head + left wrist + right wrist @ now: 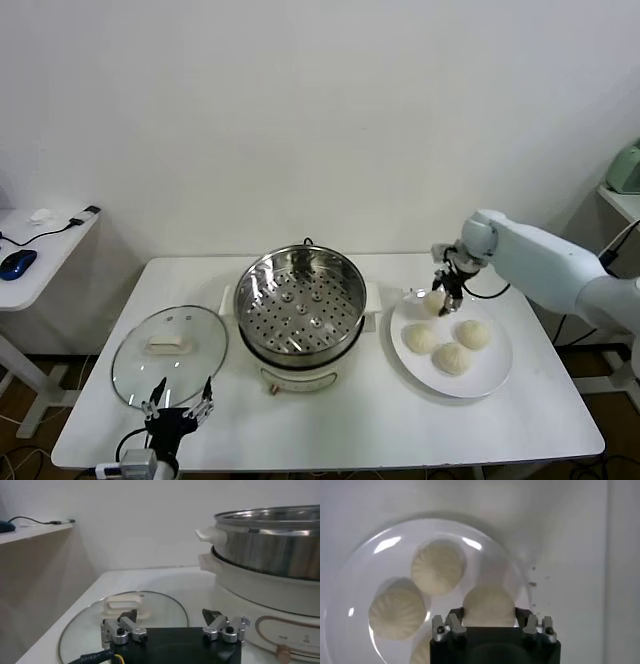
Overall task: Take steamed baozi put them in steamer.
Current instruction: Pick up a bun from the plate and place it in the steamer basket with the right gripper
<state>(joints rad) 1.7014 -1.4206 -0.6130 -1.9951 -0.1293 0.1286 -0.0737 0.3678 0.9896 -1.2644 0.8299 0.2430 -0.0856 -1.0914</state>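
Head view. Counter (330, 420): white, carries all items. Steamer (305, 305): steel pot on white base, centre of counter, perforated tray bare, no bun inside. Lid (170, 352): glass, white handle, flat on the counter to the steamer's left. Plate (495, 375): white, right of the steamer, close beside it. Baozi: four, all at the plate. Three lie loose on it, one at the near left (421, 338), one at the right (473, 334), one at the front (451, 358). The fourth bun (435, 301) sits at the far left rim, under the right gripper (447, 296), which comes straight down on it. Left gripper (178, 404): parked at the front counter edge beside the lid, idle.

Left wrist view. Left gripper (172, 625): jaws spread wide, nothing between them. Lid (125, 607) just past the fingertips; steamer (270, 540) rises beyond, to one side.

Right wrist view. Right gripper (492, 620): jaws close on either flank of the fourth bun (489, 607), which fills the gap between them; grip judged made or just forming. Two other buns (439, 566) (396, 613) lie clear on the plate (485, 545); part of one more shows by the gripper body.

Relation governing next move. Buns are round, so no long axis to align. The steamer lies to the robot's left of the gripped bun, across a narrow strip of bare counter. The right arm is the nearer to the plate; the carry calls for a lift clear of the steamer rim.
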